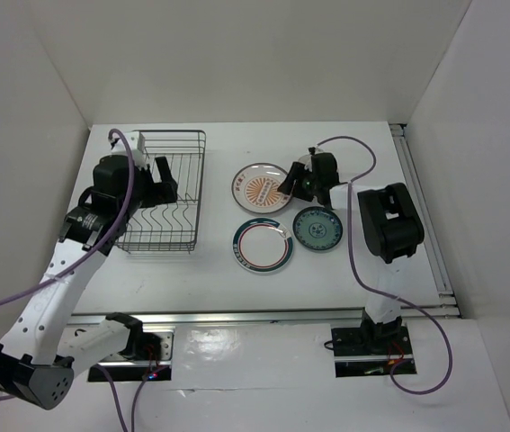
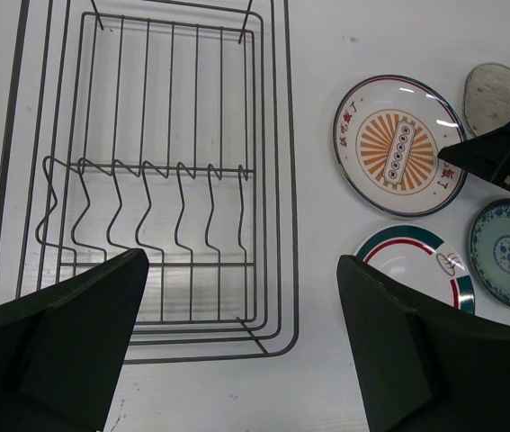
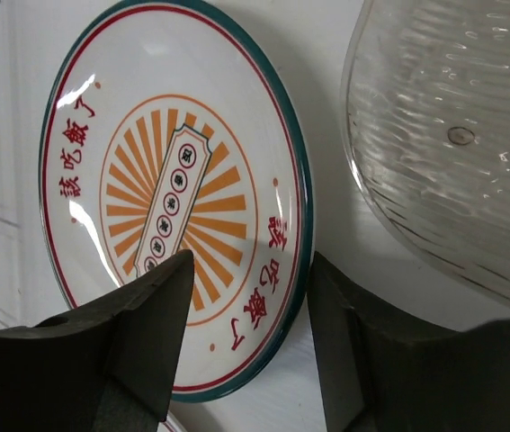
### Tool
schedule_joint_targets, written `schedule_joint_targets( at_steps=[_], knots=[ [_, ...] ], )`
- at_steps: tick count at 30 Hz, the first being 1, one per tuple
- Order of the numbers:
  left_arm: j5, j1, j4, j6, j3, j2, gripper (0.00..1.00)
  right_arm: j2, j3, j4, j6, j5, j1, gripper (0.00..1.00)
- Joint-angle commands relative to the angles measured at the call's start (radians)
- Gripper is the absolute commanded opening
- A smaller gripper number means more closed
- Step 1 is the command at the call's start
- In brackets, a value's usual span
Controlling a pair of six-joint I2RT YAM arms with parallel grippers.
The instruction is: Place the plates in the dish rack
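Observation:
The dish rack (image 1: 197,184), a dark wire basket with a wavy divider (image 2: 147,202), stands at the left and holds nothing. My left gripper (image 2: 243,261) hovers open above the rack's right side (image 1: 166,183). The white plate with the orange centre (image 1: 256,187) lies flat to the right of the rack. My right gripper (image 3: 250,265) straddles this plate's (image 3: 174,180) right rim, one finger over the pattern, the other outside the rim, with a gap still showing. The red-and-teal ringed plate (image 1: 262,245) and the blue-green plate (image 1: 317,228) lie nearer. The small grey plate (image 2: 497,94) is partly hidden behind my right gripper (image 1: 289,183).
The grey plate (image 3: 452,135) lies just right of the orange plate's rim, close to my right outer finger. White walls enclose the table on three sides. A rail (image 1: 425,216) runs along the right edge.

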Motion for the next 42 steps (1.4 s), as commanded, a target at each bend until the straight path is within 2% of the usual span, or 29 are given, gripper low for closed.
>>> schedule_joint_targets(
  at_steps=[1, 2, 3, 4, 5, 6, 9, 14, 19, 22, 25, 30, 34, 42],
  knots=[
    [0.011, 0.006, 0.044, 0.024, 0.024, 0.008, 1.0, 0.037, 0.01, 0.049, 0.022, -0.006, -0.005, 0.6],
    [0.011, 0.006, 0.044, 0.024, 0.024, 0.008, 1.0, 0.037, 0.01, 0.06, 0.022, -0.016, -0.005, 0.53],
    [0.011, 0.006, 0.044, 0.024, 0.024, 0.008, 1.0, 0.046, 0.01, 0.06, 0.032, -0.017, -0.016, 0.42],
    [0.001, 0.006, 0.044, 0.024, 0.024, 0.008, 1.0, 0.055, 0.01, 0.06, 0.044, -0.017, -0.016, 0.39],
    [0.001, 0.006, 0.044, 0.024, 0.024, 0.008, 1.0, 0.056, 0.01, 0.069, 0.044, -0.029, -0.016, 0.31],
    [0.001, 0.006, 0.044, 0.024, 0.024, 0.008, 1.0, 0.065, 0.01, 0.069, 0.044, -0.029, -0.025, 0.17],
    [0.001, 0.006, 0.044, 0.024, 0.024, 0.008, 1.0, 0.074, 0.019, 0.048, 0.056, -0.029, -0.025, 0.0],
    [0.001, 0.006, 0.044, 0.015, 0.024, 0.017, 1.0, 0.025, 0.02, 0.06, 0.104, -0.015, -0.016, 0.0],
    [0.037, 0.006, 0.076, 0.003, 0.011, 0.008, 1.0, -0.126, 0.02, 0.07, 0.165, 0.065, -0.007, 0.0],
    [0.083, 0.006, 0.125, 0.003, -0.021, -0.003, 1.0, -0.229, -0.026, 0.144, 0.217, 0.075, -0.018, 0.0],
    [0.13, 0.006, 0.11, 0.003, -0.001, 0.059, 1.0, -0.338, -0.095, 0.237, 0.251, 0.065, -0.028, 0.0],
    [0.29, 0.006, 0.136, 0.003, 0.01, 0.122, 1.0, -0.438, -0.134, 0.337, 0.228, -0.162, -0.007, 0.0],
    [0.337, 0.006, 0.145, 0.003, 0.04, 0.183, 1.0, -0.475, -0.134, 0.36, 0.168, -0.318, 0.039, 0.0],
    [0.486, 0.038, 0.223, -0.016, 0.005, 0.157, 1.0, -0.484, -0.121, 0.331, 0.114, -0.383, 0.111, 0.0]
  ],
)
